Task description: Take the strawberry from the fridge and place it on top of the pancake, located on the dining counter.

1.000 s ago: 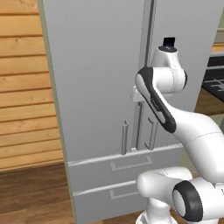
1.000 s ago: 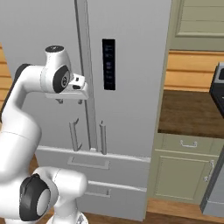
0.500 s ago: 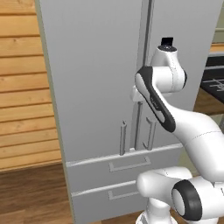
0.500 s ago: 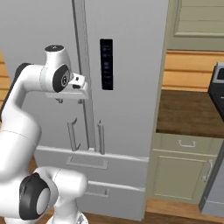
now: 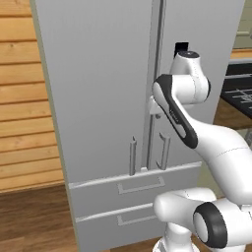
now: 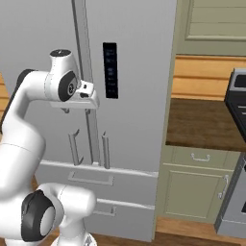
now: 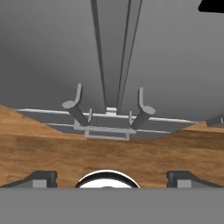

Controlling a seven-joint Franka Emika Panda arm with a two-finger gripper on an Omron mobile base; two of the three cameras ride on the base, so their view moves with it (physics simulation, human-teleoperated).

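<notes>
Two spread fingers (image 7: 43,178) before shut fridge (image 5: 98,88)

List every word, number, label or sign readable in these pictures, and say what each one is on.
None can be read.
Dark control panel on the fridge: faint light marks, too small and blurred to read.
Fridge doors, drawers and bar handles: no lettering.
Green cabinets: no labels.

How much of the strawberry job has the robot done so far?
Nothing looks done yet: both doors of the fridge are shut. Right now the open pincer is empty and points down the fridge front toward the door handles. Still left: open a door, find the strawberry inside, grab it, drive to the dining counter and set it on the pancake.
</notes>
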